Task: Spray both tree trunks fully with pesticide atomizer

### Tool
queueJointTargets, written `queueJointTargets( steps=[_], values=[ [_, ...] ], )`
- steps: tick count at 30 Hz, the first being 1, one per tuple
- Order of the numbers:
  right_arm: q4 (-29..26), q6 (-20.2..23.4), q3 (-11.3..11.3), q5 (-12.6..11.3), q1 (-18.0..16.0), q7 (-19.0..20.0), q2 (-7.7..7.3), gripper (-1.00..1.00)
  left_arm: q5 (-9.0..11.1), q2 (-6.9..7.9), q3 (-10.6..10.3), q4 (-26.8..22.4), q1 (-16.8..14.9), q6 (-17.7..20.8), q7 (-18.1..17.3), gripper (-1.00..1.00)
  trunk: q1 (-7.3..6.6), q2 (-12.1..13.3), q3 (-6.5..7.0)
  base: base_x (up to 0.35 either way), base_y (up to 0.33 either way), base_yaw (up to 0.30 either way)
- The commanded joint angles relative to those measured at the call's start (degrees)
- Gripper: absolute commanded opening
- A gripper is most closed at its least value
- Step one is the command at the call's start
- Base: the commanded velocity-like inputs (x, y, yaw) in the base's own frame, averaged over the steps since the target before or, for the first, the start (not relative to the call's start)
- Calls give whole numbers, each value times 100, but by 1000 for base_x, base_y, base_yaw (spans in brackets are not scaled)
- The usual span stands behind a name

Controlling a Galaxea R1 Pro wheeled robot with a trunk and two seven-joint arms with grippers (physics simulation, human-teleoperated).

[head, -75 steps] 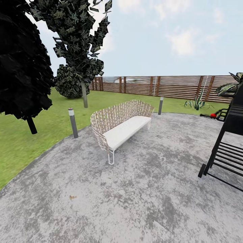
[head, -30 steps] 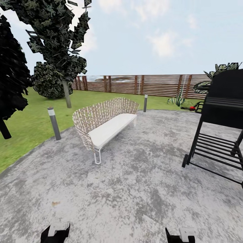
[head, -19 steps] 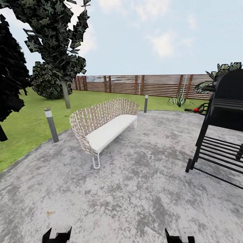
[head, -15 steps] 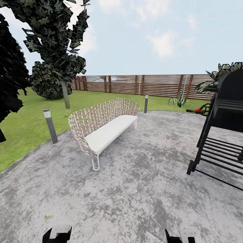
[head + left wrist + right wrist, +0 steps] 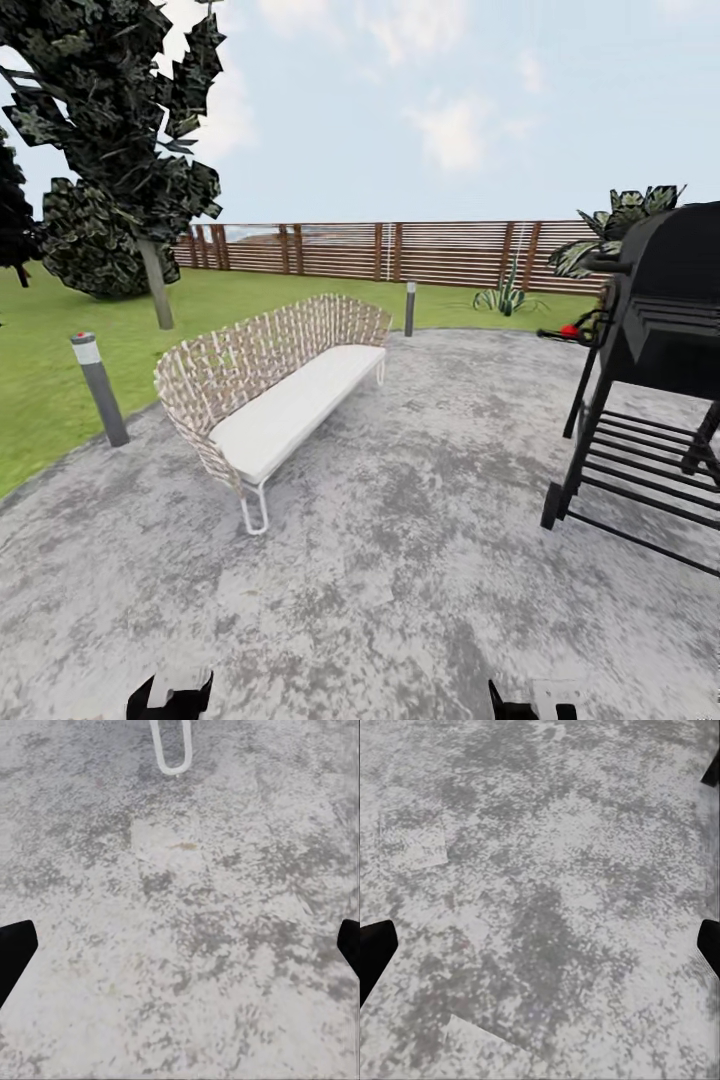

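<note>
Mottled grey paving (image 5: 420,590) is seen underfoot, rough and blotchy in texture. A woven lattice bench (image 5: 270,385) with a white seat pad and thin white wire legs is set on it. A black barrel grill (image 5: 655,350) on a slatted-shelf frame with a wheel is seen at the right; nothing can be made out on its shelf.

Green lawn (image 5: 50,380) is bounded by a brown horizontal-slat fence (image 5: 400,250). A dark-crowned tree (image 5: 120,150) with a slim grey trunk is rooted in the grass, and two short grey bollards (image 5: 98,388) mark the paving edge.

The pesticide atomizer cannot be located with confidence.

Left gripper (image 5: 180,952) and right gripper (image 5: 540,952): fingers held wide apart over bare paving, nothing between them. One white bench leg loop (image 5: 171,748) is caught by the left wrist view.
</note>
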Motion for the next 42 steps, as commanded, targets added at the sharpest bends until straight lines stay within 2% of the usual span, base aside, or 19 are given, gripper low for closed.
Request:
queueJointTargets(
  steps=[1, 13, 28, 42],
  values=[
    [1, 0, 0, 0, 0, 0, 0, 100, 0, 0, 0, 0, 0, -1, 0, 100, 0, 0, 0, 330, 108, -292],
    [-6, 0, 0, 0, 0, 0, 0, 100, 0, 0, 0, 0, 0, 1, 0, 100, 0, 0, 0, 303, 177, -266],
    [-6, 0, 5, -5, 0, 9, 9, 100, 0, 0, 0, 0, 0, 2, 0, 100, 0, 0, 0, 338, 4, -28],
    [-6, 0, 5, -4, 0, 9, 9, 100, 0, 0, 0, 0, -1, 2, 0, 100, 0, 0, 0, 340, 0, -237]
  ],
)
